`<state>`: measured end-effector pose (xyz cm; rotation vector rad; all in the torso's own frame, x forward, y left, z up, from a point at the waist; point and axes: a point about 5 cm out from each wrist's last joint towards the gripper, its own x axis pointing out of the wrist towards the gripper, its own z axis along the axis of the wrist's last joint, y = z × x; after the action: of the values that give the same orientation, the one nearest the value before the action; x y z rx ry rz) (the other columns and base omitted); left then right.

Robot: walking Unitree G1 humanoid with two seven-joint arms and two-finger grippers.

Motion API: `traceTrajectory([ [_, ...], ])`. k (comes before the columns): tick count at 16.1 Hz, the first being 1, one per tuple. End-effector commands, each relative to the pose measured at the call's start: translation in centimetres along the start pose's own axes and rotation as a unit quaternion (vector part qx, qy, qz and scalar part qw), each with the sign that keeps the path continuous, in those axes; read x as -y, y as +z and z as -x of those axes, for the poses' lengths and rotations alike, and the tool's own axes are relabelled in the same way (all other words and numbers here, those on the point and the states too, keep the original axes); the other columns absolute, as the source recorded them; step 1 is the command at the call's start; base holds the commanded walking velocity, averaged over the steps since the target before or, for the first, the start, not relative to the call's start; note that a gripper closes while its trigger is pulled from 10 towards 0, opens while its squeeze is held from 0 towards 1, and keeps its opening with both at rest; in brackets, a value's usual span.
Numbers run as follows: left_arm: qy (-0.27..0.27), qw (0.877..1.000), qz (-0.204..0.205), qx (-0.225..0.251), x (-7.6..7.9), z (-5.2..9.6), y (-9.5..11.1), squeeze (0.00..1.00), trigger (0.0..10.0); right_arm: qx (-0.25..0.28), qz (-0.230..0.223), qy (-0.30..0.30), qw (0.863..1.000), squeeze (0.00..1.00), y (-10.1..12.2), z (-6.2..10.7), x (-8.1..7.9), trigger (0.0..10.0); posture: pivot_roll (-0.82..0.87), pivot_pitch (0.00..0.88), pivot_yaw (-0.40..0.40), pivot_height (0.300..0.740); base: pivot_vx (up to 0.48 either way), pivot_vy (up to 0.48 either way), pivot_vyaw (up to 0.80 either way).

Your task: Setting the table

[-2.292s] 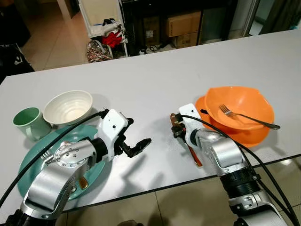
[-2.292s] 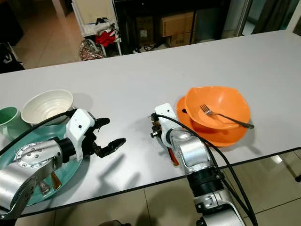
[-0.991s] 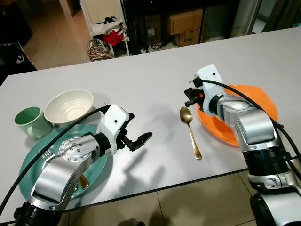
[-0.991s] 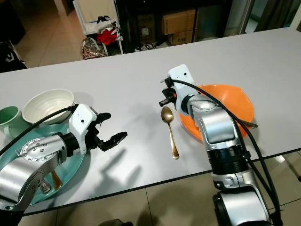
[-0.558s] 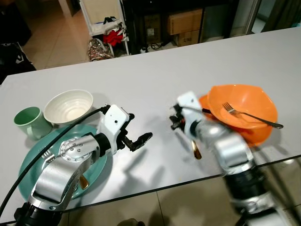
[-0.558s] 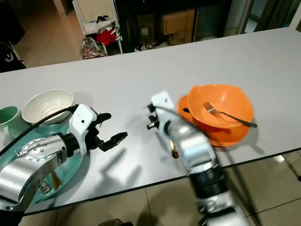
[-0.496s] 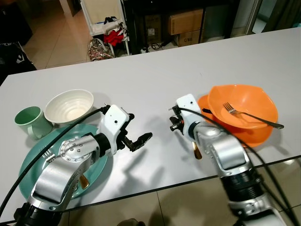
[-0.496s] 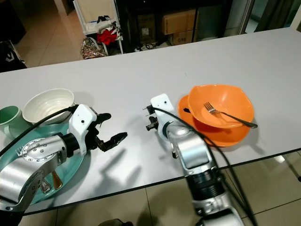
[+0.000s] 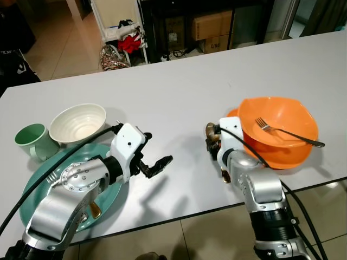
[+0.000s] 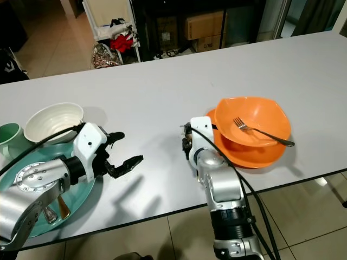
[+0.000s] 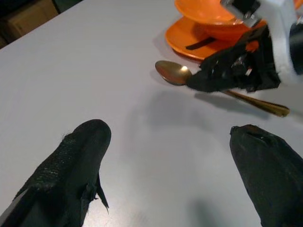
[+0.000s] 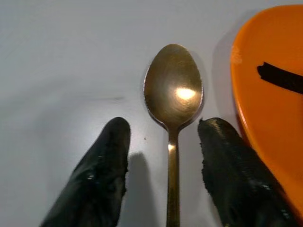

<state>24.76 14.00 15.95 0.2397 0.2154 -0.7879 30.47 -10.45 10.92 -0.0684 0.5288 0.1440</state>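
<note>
Reaching for the gold spoon on the grey table, just beside the orange plate that carries the orange bowl with a fork. Right gripper lowered over the spoon, fingers apart, neck of the handle lying between them, bowl of the spoon just beyond the tips. Nothing clamped yet. Judged step: picking up the spoon. Next move calls for closing squarely on the thin handle without pushing it against the plate rim. Left gripper hovering open above bare table, holding nothing, beside the teal plate, white bowl and green mug.
</note>
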Motion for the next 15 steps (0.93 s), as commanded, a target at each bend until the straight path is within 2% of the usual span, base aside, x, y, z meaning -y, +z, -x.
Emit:
traceTrajectory([
  [1, 0.003, 1.000, -0.002, -0.006, -0.2, 0.4, 0.0, 0.00, 10.0, 0.004, 0.000, 0.008, 1.000, 1.00, 0.3, 0.0, -0.5, 10.0, 0.06, 0.000, 0.118, 0.740, 0.000, 0.000, 0.00],
  [4, 0.002, 1.000, -0.001, -0.005, -0.2, 0.3, 0.0, 0.00, 10.0, -0.007, 0.006, 0.002, 1.000, 1.00, -0.1, -0.1, -0.6, 10.0, 0.06, 0.000, 0.115, 0.740, 0.000, 0.000, 0.00],
  [5, 0.001, 1.000, -0.001, -0.005, -0.2, 0.3, 0.0, 0.00, 10.0, -0.017, -0.003, 0.015, 1.000, 0.00, -0.4, -0.2, -0.7, 10.0, 0.06, 0.000, 0.115, 0.740, 0.000, 0.000, 0.00],
  [13, -0.001, 1.000, -0.003, -0.008, -0.1, 0.3, -0.1, 0.00, 10.0, -0.066, -0.039, 0.032, 0.997, 0.00, -2.2, -1.5, -0.3, 10.0, 0.06, 0.000, 0.115, 0.740, 0.000, 0.000, 0.00],
  [14, -0.001, 1.000, -0.003, -0.008, -0.2, 0.3, -0.1, 0.00, 10.0, -0.072, -0.047, 0.037, 0.996, 0.00, -2.4, -1.7, -0.2, 6.2, 0.06, 0.000, 0.117, 0.740, 0.000, 0.000, 0.00],
  [15, -0.001, 1.000, -0.003, -0.008, -0.2, 0.3, -0.1, 0.00, 10.0, -0.074, -0.050, 0.040, 0.995, 0.00, -2.5, -1.8, -0.1, 4.0, 0.06, 0.000, 0.117, 0.740, 0.000, 0.000, 0.00],
])
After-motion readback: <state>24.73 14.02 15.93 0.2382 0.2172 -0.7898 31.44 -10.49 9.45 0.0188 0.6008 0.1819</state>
